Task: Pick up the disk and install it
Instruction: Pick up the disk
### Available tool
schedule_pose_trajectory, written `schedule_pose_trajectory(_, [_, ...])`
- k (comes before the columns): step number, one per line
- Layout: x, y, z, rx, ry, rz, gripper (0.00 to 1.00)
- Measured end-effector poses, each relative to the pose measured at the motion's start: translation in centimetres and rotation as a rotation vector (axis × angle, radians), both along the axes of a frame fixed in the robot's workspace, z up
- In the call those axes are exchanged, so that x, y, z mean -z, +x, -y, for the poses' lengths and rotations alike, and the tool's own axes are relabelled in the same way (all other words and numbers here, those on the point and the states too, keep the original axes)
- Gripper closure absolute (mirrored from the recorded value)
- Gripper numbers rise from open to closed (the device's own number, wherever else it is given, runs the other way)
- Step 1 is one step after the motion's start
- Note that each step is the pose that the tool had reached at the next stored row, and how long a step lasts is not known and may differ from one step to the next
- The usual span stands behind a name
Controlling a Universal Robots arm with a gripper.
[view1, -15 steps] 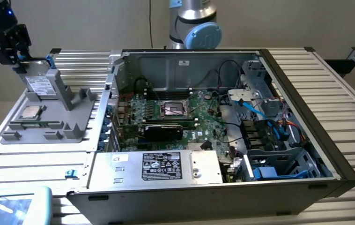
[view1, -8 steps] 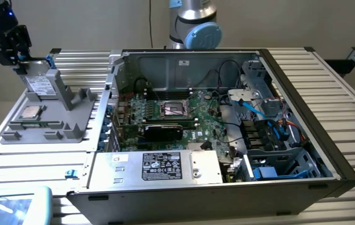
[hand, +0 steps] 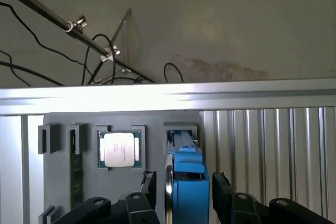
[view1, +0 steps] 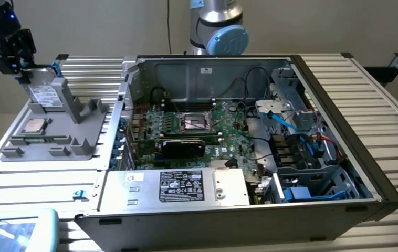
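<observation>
The disk (view1: 44,93) stands on edge in a slot of the grey holder (view1: 81,113), at the exterior view's left. It is a silver drive with a white label, clipped in a blue frame (hand: 188,182). My gripper (view1: 25,74) hangs right over its upper end. In the wrist view my gripper (hand: 184,184) is open and straddles the blue frame. One of its black fingers (hand: 148,184) stands on each side, with a narrow gap to the disk. Nothing is gripped.
A small square processor chip (view1: 33,126) (hand: 119,149) lies in the grey holder beside the disk. The open computer case (view1: 339,136) fills the middle, with the motherboard (view1: 192,123), a silver power box (view1: 185,186) and a drive cage (view1: 311,181) at its near right corner. All of it rests on a ribbed aluminium table (view1: 38,178).
</observation>
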State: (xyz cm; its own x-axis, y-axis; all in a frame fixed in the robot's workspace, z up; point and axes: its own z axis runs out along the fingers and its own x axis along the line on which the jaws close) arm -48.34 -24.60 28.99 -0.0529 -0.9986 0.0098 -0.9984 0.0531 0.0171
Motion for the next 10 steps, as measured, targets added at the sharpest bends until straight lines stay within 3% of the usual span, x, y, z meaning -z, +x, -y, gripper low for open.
schedule_pose_trajectory(2, [0.08, 0.01, 0.0, 0.001, -0.0002, 0.0002, 0.45])
schedule_pose_trajectory(5, [0.14, 0.0, -0.11, 0.001, -0.0049, 0.0001, 0.45])
schedule_pose_trajectory(10, [0.22, 0.0, -0.17, 0.001, -0.0063, -0.0009, 0.45])
